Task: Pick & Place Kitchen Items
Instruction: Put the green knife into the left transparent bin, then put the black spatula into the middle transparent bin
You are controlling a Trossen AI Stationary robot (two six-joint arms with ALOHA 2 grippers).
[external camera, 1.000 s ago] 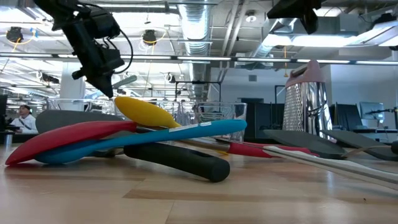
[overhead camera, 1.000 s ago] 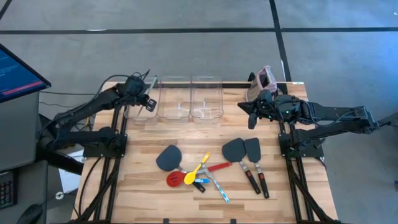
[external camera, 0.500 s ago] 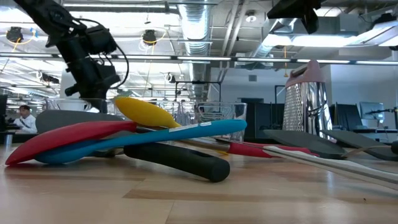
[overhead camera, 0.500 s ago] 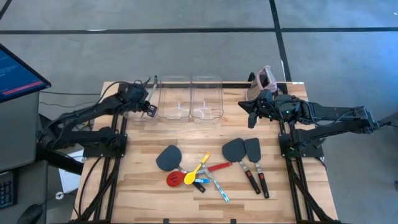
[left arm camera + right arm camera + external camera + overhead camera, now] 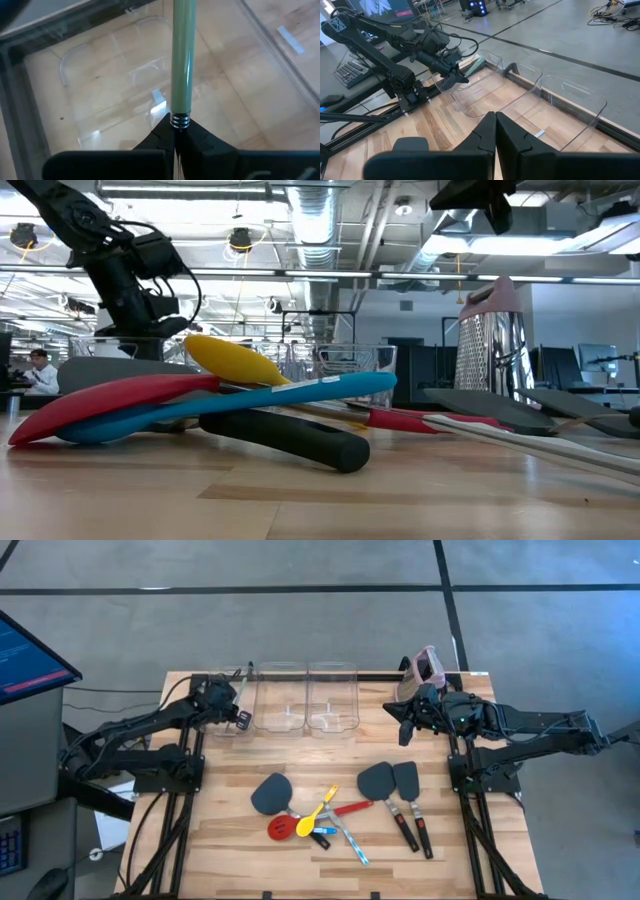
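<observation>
A: Tool (image 5: pixel 182 60) is clamped in your left gripper (image 5: pixel 177 131), its long axis pointing down into the leftmost bin (image 5: pixel 225 720).

B: Yep. Right gripper (image 5: pixel 495 120) waits beside the bins, fingers together.

Colours here: light wood-grain table (image 5: pixel 230 840), 3 clear plastic bins (image 5: pixel 305 695), both arms black. The 3 spatulas (image 5: pixel 378 780) are dark grey with black-red handles. There's a red slotted spoon (image 5: pixel 280 828), a yellow spoon (image 5: pixel 312 817) and a blue spoon (image 5: pixel 300 393). The tool (image 5: pixel 182 55) in the left gripper (image 5: pixel 176 134) is pale green with silver rings.
</observation>
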